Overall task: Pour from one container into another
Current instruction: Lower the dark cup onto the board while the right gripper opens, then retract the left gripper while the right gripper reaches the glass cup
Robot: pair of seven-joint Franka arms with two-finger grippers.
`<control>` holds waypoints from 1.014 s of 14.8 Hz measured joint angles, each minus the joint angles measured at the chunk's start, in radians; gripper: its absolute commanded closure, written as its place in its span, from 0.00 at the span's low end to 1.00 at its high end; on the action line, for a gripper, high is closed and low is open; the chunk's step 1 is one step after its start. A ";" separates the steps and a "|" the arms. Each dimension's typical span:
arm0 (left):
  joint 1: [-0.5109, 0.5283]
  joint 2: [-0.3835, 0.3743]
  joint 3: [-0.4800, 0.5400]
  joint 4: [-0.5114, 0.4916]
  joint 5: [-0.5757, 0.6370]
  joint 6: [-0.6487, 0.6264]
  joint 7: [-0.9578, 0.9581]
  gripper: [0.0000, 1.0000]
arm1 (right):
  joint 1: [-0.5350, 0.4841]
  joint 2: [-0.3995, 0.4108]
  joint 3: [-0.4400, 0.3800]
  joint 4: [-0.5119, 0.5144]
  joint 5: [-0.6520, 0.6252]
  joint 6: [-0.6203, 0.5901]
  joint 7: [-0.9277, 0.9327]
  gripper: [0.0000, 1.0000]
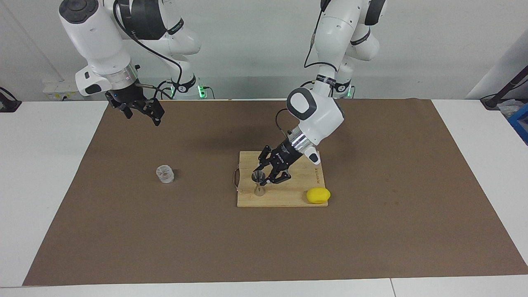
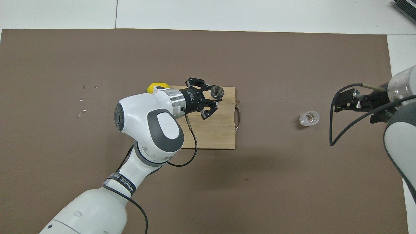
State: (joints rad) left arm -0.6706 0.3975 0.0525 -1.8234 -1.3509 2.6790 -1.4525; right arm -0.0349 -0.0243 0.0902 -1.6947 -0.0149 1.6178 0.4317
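The clear glass tumbler [image 1: 165,173] [image 2: 309,118] stands upright on the brown mat, toward the right arm's end of the table. The silver hourglass jigger [image 1: 258,184] [image 2: 216,92] stands upright on a wooden cutting board [image 1: 288,198] [image 2: 214,133]. My left gripper [image 1: 266,175] [image 2: 211,97] is low over the board. Its fingertips are closed on the jigger's upper cup. My right gripper [image 1: 142,113] [image 2: 339,102] is open and empty. It hangs high over the mat, apart from the tumbler, and waits.
A yellow lemon [image 1: 318,195] [image 2: 157,87] lies at the board's corner, toward the left arm's end and farther from the robots. The board has a metal handle [image 1: 236,178] [image 2: 238,114] on the side toward the tumbler. The brown mat [image 1: 371,231] covers most of the white table.
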 measured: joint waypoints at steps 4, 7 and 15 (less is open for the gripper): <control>0.000 -0.006 0.002 -0.012 0.001 -0.002 -0.003 0.00 | -0.009 0.000 -0.001 0.000 0.048 0.021 0.248 0.00; 0.002 -0.007 0.002 -0.016 0.034 -0.033 -0.011 0.00 | -0.050 0.004 -0.004 0.000 0.120 0.034 0.413 0.00; 0.047 -0.131 0.012 -0.045 0.126 -0.272 -0.035 0.00 | -0.168 0.087 -0.008 -0.042 0.273 0.124 0.714 0.00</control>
State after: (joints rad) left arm -0.6235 0.2667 0.0650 -1.8687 -1.2251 2.4066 -1.4871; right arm -0.2031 0.0628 0.0826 -1.7371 0.2584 1.7423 1.1453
